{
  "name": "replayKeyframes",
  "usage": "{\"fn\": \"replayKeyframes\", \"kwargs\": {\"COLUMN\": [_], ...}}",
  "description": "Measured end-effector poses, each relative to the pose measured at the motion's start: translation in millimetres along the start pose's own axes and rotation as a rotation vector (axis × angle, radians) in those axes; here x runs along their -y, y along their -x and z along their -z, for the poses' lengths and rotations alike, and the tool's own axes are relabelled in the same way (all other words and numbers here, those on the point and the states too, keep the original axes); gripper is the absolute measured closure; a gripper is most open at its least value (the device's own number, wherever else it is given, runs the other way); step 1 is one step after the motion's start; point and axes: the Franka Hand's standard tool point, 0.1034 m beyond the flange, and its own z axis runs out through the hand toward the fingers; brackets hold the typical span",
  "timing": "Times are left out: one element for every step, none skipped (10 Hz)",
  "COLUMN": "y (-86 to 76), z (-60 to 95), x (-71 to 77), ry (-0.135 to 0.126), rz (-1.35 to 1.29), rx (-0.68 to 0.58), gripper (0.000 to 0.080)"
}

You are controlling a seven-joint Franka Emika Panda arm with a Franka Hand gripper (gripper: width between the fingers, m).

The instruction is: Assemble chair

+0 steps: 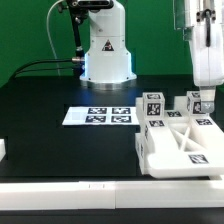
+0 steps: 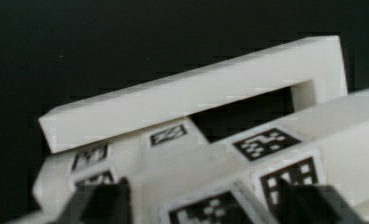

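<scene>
The chair parts lie in a cluster at the exterior view's right. There is a large white slab with cut-outs (image 1: 185, 142), a tagged block (image 1: 155, 104) behind it, and further tagged pieces (image 1: 178, 115). My gripper (image 1: 200, 100) hangs straight down over the back right of the cluster, its tips level with a small tagged piece. In the wrist view a white open frame (image 2: 190, 92) lies beyond several tagged bars (image 2: 270, 145). My gripper (image 2: 211, 205) is closed, its dark fingers (image 2: 96, 203) gripping a tagged white bar (image 2: 213, 208).
The marker board (image 1: 97, 115) lies flat mid-table. The robot's white base (image 1: 106, 55) stands behind it with cables (image 1: 40, 66) running to the exterior view's left. A long white border rail (image 1: 90, 192) runs along the front edge. A small white object (image 1: 3, 150) sits at the far left.
</scene>
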Motion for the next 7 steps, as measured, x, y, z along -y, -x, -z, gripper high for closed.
{"fn": "replayKeyframes", "kwargs": {"y": [0.0,0.0,0.0,0.0,-0.1,-1.0,-3.3], "z": [-0.1,-0.3,-0.4,-0.5,-0.5,0.0,1.5], "x": [-0.1,-0.2,-0.2,-0.3,-0.2,0.7,0.9], "ry": [0.0,0.0,0.001,0.001,0.001,-0.003,-0.015], "rz": [0.004,0.008,0.009,0.011,0.015,0.027,0.041], "rx": [0.0,0.0,0.0,-0.001,-0.001,0.0,0.005], "gripper": [0.0306,0.0188,0.0158,0.0158,0.0151,0.0151,0.0151]}}
